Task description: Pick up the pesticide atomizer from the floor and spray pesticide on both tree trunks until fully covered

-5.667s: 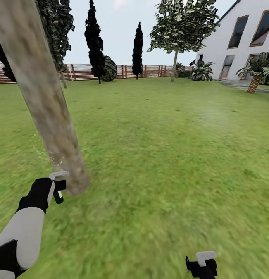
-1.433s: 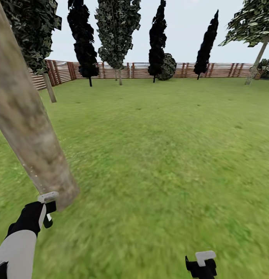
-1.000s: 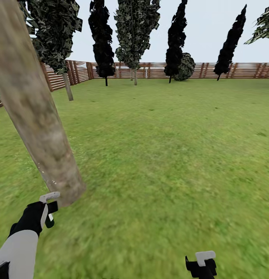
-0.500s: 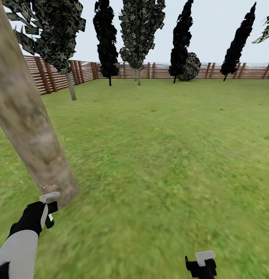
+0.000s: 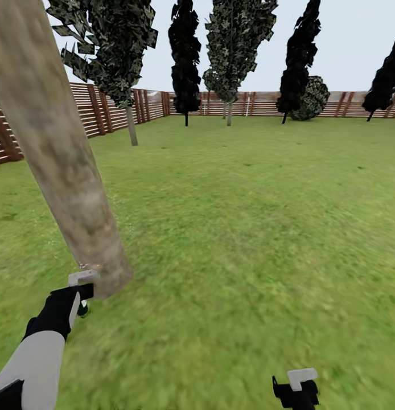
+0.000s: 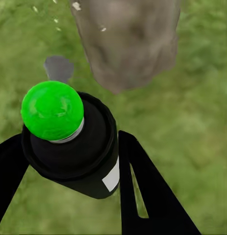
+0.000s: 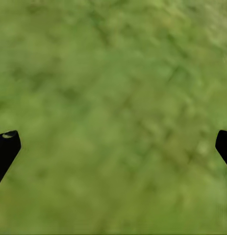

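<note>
A thick mottled tan-grey tree trunk point(image 5: 61, 165) leans across the left of the head view and meets the lawn just beyond my left gripper point(image 5: 81, 293). That gripper is shut on the pesticide atomizer point(image 6: 79, 156), a black can with a bright green cap point(image 6: 52, 110). In the left wrist view the cap points at the trunk's base point(image 6: 125, 44), a short gap away. A few pale specks sit on the bark there. My right gripper point(image 5: 294, 392) hangs low at the front right, open over bare grass point(image 7: 113, 98), its black fingertips point(image 7: 5, 147) far apart.
Green lawn point(image 5: 260, 216) stretches ahead and to the right. A brown slat fence point(image 5: 106, 111) rings the far side and the left. Dark narrow trees point(image 5: 186, 57) and a round bush point(image 5: 311, 99) stand along the fence.
The whole head view has swung, bringing the left fence nearer and sliding the far trees rightward. My left gripper stays at the trunk's base with the atomizer; the right arm is unchanged.
</note>
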You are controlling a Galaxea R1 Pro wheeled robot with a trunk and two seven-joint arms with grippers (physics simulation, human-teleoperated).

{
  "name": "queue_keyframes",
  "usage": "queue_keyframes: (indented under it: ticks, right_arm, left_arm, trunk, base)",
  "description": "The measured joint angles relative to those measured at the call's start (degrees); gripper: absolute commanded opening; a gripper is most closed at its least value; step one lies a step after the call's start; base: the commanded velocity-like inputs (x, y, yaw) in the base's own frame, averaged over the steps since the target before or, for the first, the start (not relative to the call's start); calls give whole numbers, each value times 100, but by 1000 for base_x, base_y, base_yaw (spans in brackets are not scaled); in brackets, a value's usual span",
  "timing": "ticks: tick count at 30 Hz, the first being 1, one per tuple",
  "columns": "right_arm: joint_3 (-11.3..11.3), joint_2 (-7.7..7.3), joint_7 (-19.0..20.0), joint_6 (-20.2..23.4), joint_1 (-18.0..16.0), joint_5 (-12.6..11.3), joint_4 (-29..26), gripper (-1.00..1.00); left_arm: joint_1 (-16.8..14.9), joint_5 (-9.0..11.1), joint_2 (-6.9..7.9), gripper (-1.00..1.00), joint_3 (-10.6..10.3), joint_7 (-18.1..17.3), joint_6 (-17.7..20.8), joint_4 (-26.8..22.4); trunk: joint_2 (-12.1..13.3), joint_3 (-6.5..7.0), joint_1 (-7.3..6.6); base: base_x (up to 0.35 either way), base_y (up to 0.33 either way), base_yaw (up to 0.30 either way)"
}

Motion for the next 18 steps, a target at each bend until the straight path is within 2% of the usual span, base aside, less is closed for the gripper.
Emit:
queue_keyframes:
  ticks: [2, 3, 4, 5, 7, 8, 9, 10, 12, 14, 15, 16, 18]
  right_arm:
    - [-3, -1, 0, 0, 3, 0, -1, 100]
    - [-3, -1, 0, 0, 2, 0, -1, 100]
    - [-6, -1, 0, 0, 1, 0, -1, 100]
    - [-7, -1, 0, 0, 0, -2, -1, 100]
    - [-7, -1, 0, 0, 3, -4, -1, 100]
    - [-5, -1, 0, 0, 4, -3, -1, 100]
    - [-8, -11, 0, -1, 3, -1, -2, 100]
    - [-7, -16, 0, 0, 2, 0, -1, 100]
    - [-8, -21, -6, 0, 3, -7, -8, 100]
    - [-7, -25, -3, 0, 3, -4, -9, 100]
    - [-7, -26, -1, 0, 2, -4, -8, 100]
    - [-7, -27, -2, 0, 0, -2, -9, 100]
    - [-6, -21, 0, 0, 1, 0, -7, 100]
  left_arm:
    - [-43, 13, -41, -100, -118, -1, 12, -195]
    - [-72, 41, -80, -100, -349, -5, 14, -242]
    - [-214, 147, -225, -100, -663, -14, 182, -264]
    - [-279, 214, -236, -100, -703, -28, 258, -265]
    - [-319, 312, -147, -100, -706, -108, 316, -270]
    - [-319, 316, -52, -100, -697, -141, 323, -272]
    - [-302, 393, 207, -100, -689, -285, 336, -267]
    - [-283, 404, 332, -100, -708, -418, 339, -264]
    - [-319, 468, 261, -100, -745, -540, 452, -275]
    - [-471, 511, 1, -100, -801, -551, 577, -287]
    - [-578, 454, 3, -100, -806, -551, 625, -290]
    - [-664, 444, 44, -100, -794, -565, 728, -288]
    - [-739, 397, 421, -100, -765, -676, 854, -285]
  trunk:
    - [0, 0, 0]
    - [0, 0, 0]
    - [0, 0, 0]
    - [0, 0, 0]
    - [0, 0, 0]
    - [0, 0, 0]
    - [0, 0, 0]
    - [0, 0, 0]
    - [0, 0, 0]
    - [0, 0, 0]
    - [0, 0, 0]
    - [0, 0, 0]
    - [0, 0, 0]
  base:
    - [0, 0, 276]
    - [0, 0, 245]
    - [0, 0, 164]
    - [0, 0, 67]
    - [0, 0, 26]
    - [0, 0, 5]
    - [0, 0, 2]
    - [0, 0, 0]
    - [0, 0, 0]
    - [0, 0, 0]
    - [0, 0, 0]
    - [0, 0, 0]
    - [0, 0, 0]
